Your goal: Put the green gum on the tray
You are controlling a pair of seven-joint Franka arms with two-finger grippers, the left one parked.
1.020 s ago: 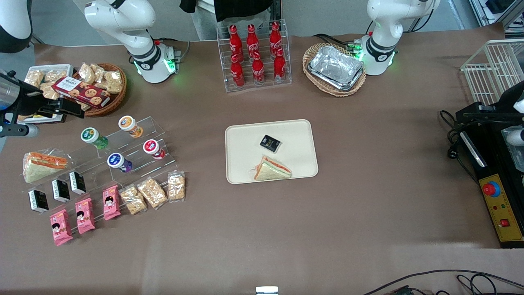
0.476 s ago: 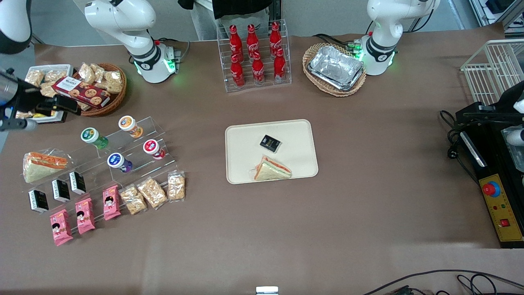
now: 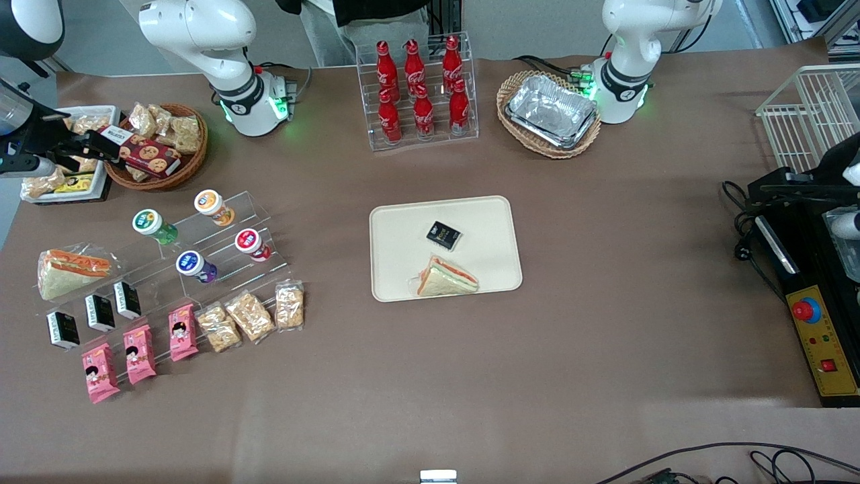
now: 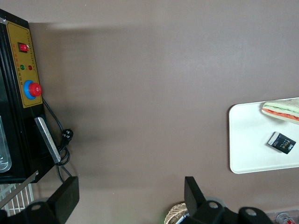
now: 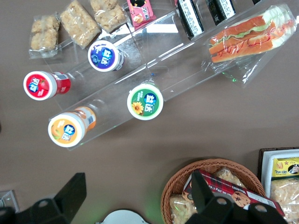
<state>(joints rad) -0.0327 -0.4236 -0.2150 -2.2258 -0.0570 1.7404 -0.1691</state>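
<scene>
**Change.** Over the last second the gripper (image 3: 101,145) has moved away from the front camera. It now hangs above the back edge of the clear stepped stand, at the working arm's end of the table. The stand, its bottles and the tray have not moved.

**Meaning for the task.** The fingers (image 5: 70,196) stand wide apart with nothing between them. The green gum (image 3: 153,224) has not been grasped, so the pick-up is judged not yet begun. The gripper must first come down over the gum.

**Task object.**
- Location: the green gum lies tilted on the upper step of the stand, lid toward the front camera, beside the orange-lidded bottle (image 3: 212,206) and well apart from the tray (image 3: 403,222).
- Appearance: a translucent green body and a round white lid with a green rim, carrying a green label with a yellow flower.
- Destination: the tray already holds a wrapped sandwich (image 3: 446,277) and a small black packet (image 3: 443,234), with bare surface around them.
</scene>
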